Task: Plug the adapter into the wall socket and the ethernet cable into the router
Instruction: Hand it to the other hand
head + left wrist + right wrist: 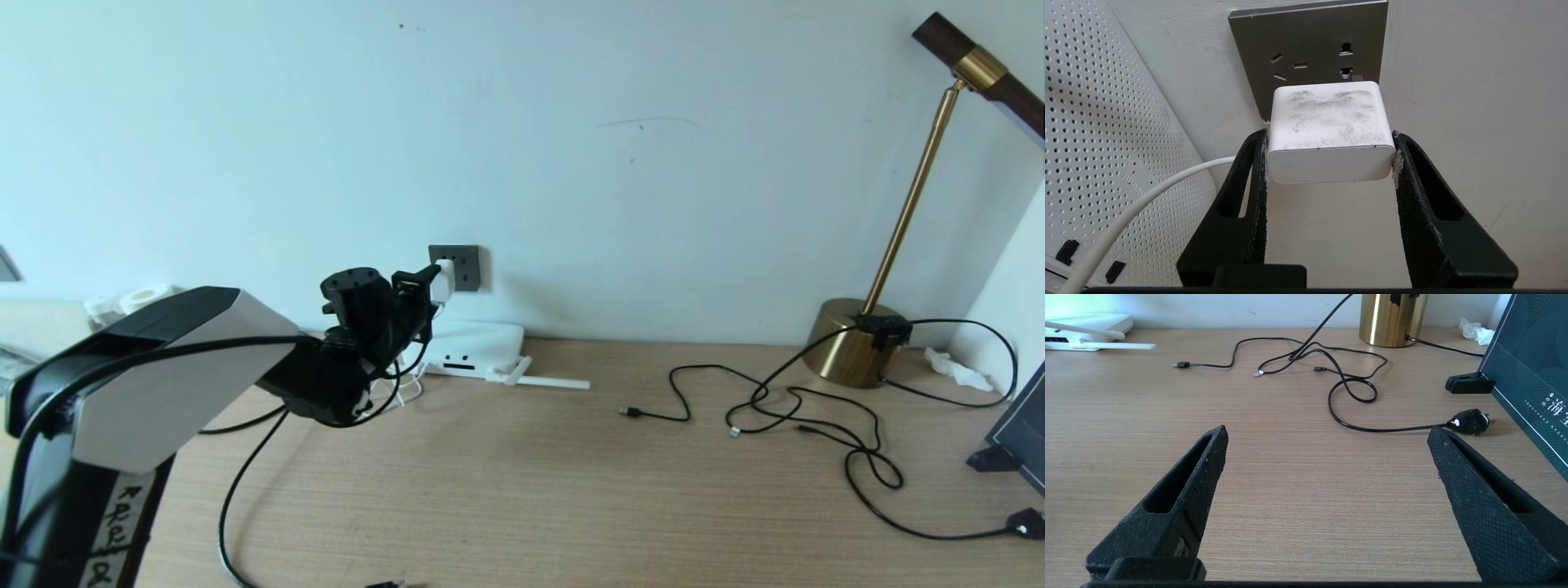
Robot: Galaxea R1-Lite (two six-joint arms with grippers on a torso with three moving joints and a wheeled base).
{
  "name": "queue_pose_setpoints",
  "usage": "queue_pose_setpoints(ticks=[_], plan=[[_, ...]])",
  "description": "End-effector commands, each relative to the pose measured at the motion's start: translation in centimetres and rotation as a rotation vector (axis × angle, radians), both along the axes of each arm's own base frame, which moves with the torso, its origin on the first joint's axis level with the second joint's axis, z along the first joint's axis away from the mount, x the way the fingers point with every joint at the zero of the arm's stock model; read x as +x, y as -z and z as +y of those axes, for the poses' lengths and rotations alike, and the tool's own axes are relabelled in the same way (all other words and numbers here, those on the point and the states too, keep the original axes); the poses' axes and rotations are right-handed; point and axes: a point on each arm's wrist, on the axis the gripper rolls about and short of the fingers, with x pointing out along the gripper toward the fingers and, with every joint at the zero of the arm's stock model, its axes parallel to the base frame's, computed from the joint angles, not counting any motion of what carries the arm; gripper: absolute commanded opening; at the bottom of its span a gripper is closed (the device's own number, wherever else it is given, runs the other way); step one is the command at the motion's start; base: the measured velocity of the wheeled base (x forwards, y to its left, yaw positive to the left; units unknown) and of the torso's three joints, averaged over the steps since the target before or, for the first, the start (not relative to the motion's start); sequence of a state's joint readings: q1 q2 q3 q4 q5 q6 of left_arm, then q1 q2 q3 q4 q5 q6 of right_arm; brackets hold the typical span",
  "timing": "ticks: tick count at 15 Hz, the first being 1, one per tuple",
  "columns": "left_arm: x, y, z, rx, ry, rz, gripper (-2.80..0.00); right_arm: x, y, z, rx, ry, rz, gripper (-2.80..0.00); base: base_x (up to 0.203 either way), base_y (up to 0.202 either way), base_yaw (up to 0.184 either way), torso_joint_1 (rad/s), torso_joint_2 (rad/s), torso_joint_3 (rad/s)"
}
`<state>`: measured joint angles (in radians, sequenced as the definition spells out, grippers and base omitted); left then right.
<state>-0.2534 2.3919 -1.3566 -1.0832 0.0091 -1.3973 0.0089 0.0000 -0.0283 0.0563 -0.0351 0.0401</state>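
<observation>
At the wall, my left gripper [429,286] [1329,136] is shut on the adapter [442,282] [1329,122], a white rounded cube whose two sides touch the black fingers [1255,171]. The adapter's front is just short of the dark grey wall socket [465,265] [1310,41]; a bit of a pin shows above its top edge. Its white cord [1126,212] trails away past the router [478,347] [1094,143] [1090,324], which lies flat under the socket with its antennas on the desk. A thick black ethernet cable [233,490] runs over the desk at the near left. My right gripper [1327,435] hovers open above bare desk.
A brass lamp [857,343] stands at the back right. Thin black cords [784,408] [1347,379] sprawl beside it, ending in a black plug [1024,523] [1470,421]. A dark patterned box [1531,375] stands at the right edge.
</observation>
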Motion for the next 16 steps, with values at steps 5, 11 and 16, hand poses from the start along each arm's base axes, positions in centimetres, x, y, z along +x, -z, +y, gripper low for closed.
queue_pose_setpoints(ticks=[5, 11, 16], plan=[[-0.5, -0.2, 0.2, -0.007, -0.008, 0.005, -2.80, 0.0, 0.0, 0.0, 0.000, 0.000, 0.001, 0.00, 0.000, 0.000, 0.000, 0.000, 0.00, 0.000], [-1.2, -0.8, 0.3, -0.006, -0.012, 0.010, -2.80, 0.0, 0.0, 0.0, 0.000, 0.000, 0.000, 0.00, 0.000, 0.000, 0.000, 0.000, 0.00, 0.000], [-1.6, -0.4, 0.5, -0.004, -0.015, 0.025, -2.80, 0.0, 0.0, 0.0, 0.000, 0.000, 0.000, 0.00, 0.000, 0.000, 0.000, 0.000, 0.00, 0.000]])
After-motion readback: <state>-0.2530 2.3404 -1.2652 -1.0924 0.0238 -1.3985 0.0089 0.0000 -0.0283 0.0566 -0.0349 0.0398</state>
